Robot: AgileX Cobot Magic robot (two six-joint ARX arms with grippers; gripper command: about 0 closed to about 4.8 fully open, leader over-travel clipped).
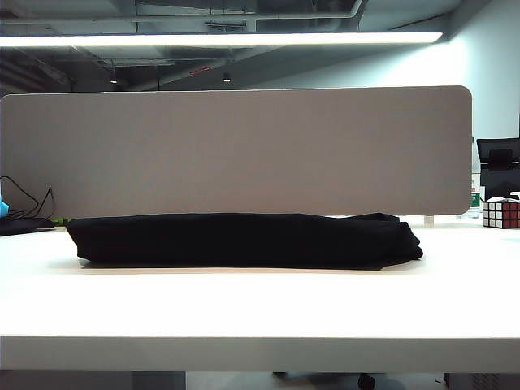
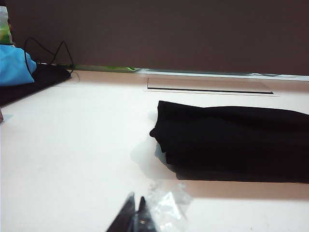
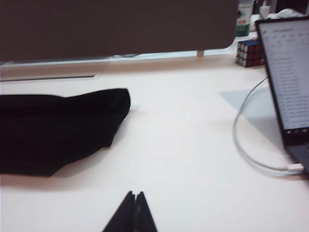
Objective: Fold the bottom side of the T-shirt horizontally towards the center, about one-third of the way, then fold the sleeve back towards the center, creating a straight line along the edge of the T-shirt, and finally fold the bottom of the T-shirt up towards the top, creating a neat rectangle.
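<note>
desk [image 1: 260, 317]: white | divider panel [image 1: 236, 150]: grey | ceiling light [image 1: 219, 38]: lit

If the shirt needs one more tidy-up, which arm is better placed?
Neither clearly. The T-shirt already lies folded into a long bundle. The left gripper and right gripper are both shut, each back from its own end of the shirt. The right end looks looser, slightly favouring right.

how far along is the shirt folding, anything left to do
It looks finished: the T-shirt lies as a compact black stack on the table. The left gripper is shut on a piece of clear plastic, the right gripper is shut and empty, and both are apart from the shirt. Possibly left: neatening the uneven end nearest the Rubik's cube.
</note>
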